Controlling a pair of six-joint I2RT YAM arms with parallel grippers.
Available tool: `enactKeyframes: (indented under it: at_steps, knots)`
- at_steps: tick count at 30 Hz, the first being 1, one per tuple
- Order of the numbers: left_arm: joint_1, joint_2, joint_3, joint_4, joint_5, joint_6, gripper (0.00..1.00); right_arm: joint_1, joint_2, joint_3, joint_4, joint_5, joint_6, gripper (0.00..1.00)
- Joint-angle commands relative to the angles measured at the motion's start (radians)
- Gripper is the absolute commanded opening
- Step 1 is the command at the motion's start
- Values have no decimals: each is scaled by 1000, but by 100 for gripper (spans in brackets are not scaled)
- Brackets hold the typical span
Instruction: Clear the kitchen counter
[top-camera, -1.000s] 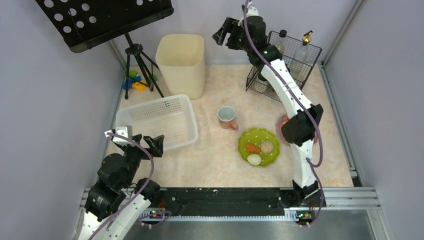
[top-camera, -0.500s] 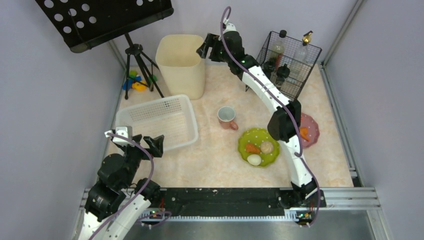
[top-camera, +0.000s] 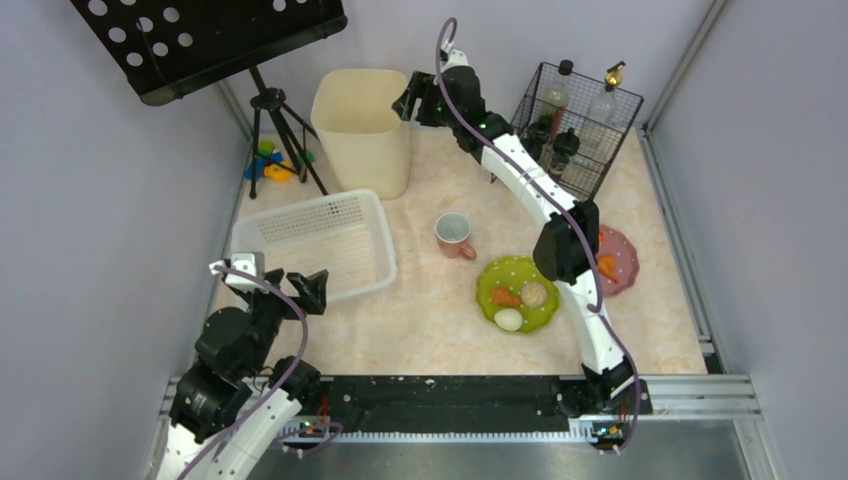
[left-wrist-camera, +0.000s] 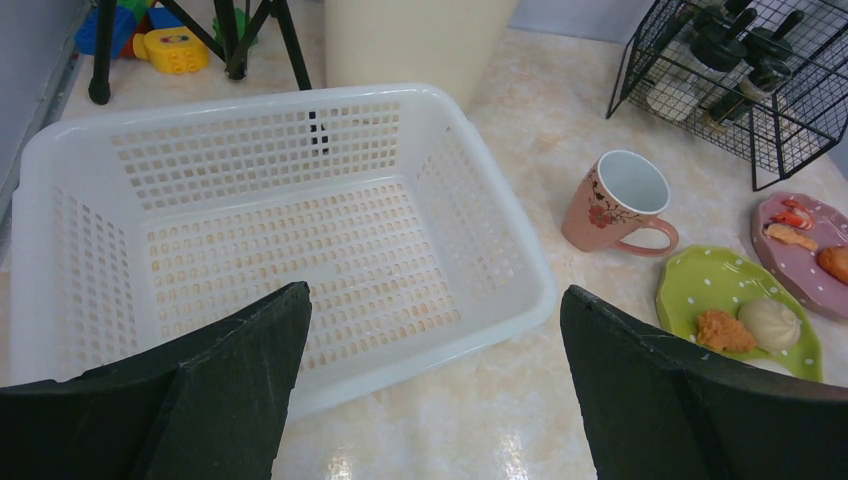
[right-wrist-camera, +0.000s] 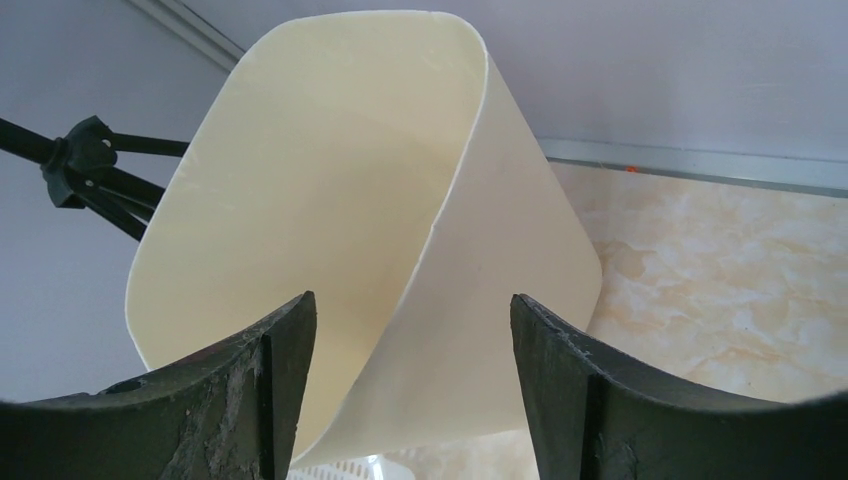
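The kitchen counter (top-camera: 430, 320) is glossy beige-pink marble. On it stand a pink mug (top-camera: 455, 235), a green plate (top-camera: 515, 270) with three food pieces and a pink plate (top-camera: 625, 250) with food. My right gripper (top-camera: 412, 100) hangs open at the right rim of the tall cream bin (top-camera: 362, 125). In the right wrist view the bin (right-wrist-camera: 330, 220) fills the frame, and its rim lies between the jaws of that gripper (right-wrist-camera: 412, 320). My left gripper (top-camera: 290, 285) is wide open and empty above the near edge of the white basket (top-camera: 320, 245).
A black wire rack (top-camera: 580, 125) with bottles stands at the back right. A music stand's tripod (top-camera: 270, 120) and toy blocks (top-camera: 272, 165) sit at the back left. The black rail (top-camera: 450, 395) runs along the near edge. The left wrist view shows the mug (left-wrist-camera: 600, 215) right of the basket (left-wrist-camera: 250, 100).
The right arm has swung left from over the wire rack to the bin's rim, uncovering the pink plate. Its jaws have narrowed slightly. The left arm has not moved.
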Motion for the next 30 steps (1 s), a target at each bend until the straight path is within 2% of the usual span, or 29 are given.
enactKeyframes:
  at_steps: [1,12,21,30]
  knots:
    - [-2,-10,-4,40,-12,1,99,16,19,0,5,16,-33,70]
    - [-2,-10,-4,40,-15,0,99,15,18,-9,-49,17,-81,60]
    - [-2,-9,-4,40,-15,0,99,15,-11,-33,-89,15,-129,39]
    - [-1,-7,-4,40,-16,1,99,15,-41,-33,-172,28,-177,35]
